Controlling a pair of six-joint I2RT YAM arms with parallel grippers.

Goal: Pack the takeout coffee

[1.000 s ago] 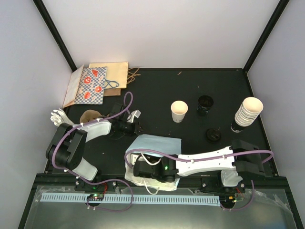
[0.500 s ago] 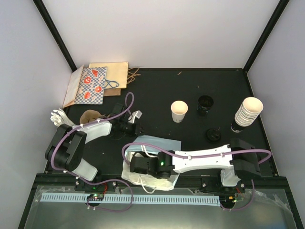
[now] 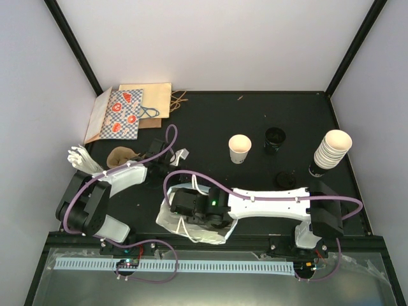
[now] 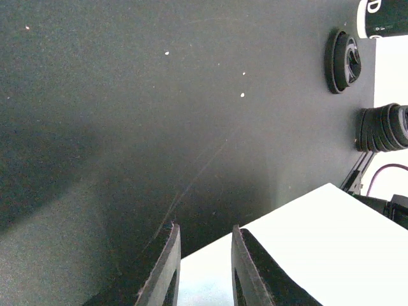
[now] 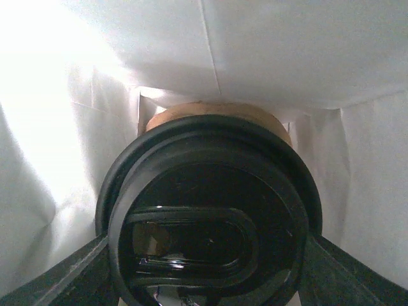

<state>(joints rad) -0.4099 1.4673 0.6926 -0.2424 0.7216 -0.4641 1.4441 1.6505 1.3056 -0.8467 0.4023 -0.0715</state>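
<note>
My right gripper [image 5: 204,271], fingers spread wide, clasps the takeout coffee [image 5: 207,210] at its black lid's sides, inside the light blue bag [image 5: 299,70]. My left gripper [image 4: 204,252]: narrowly parted, holding nothing.

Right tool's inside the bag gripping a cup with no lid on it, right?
Not quite. The right wrist view shows a black lid on the cup. The rest stands: the right tool is inside the bag, gripping that cup.
</note>
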